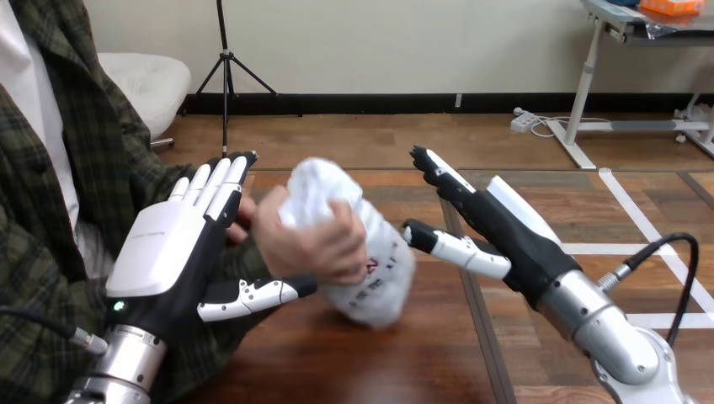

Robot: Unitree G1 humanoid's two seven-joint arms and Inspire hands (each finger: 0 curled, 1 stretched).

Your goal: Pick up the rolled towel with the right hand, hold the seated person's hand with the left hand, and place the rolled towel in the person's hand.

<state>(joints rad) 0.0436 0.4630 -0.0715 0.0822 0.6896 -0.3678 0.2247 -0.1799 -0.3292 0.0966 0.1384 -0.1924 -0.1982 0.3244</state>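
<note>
Rolled towel [383, 252]: white, tilted, its lower end down near the wooden table [362, 362]. The person's hand [307, 244] is curled round its left side and carries it.

Right hand [505, 227]: just right of the towel, fingers straight and spread, thumb pointing at the towel, gripping nothing. Can't tell whether the thumb tip touches the cloth.

Left hand [168, 244]: left of the towel, open beside the person's hand, fingers straight, thumb reaching out below the wrist. Not closed round anything; neither a support nor a hold.

Risks, as I judge them:
- The towel is bulky for one grip; it could slip out downward if the person loosens.
- The right thumb, this close, could snag the cloth and tug the roll.
- The left hand, unclasped, would not steady the person's hand against a tug.

Table right of the towel looks free for the right arm.
</note>
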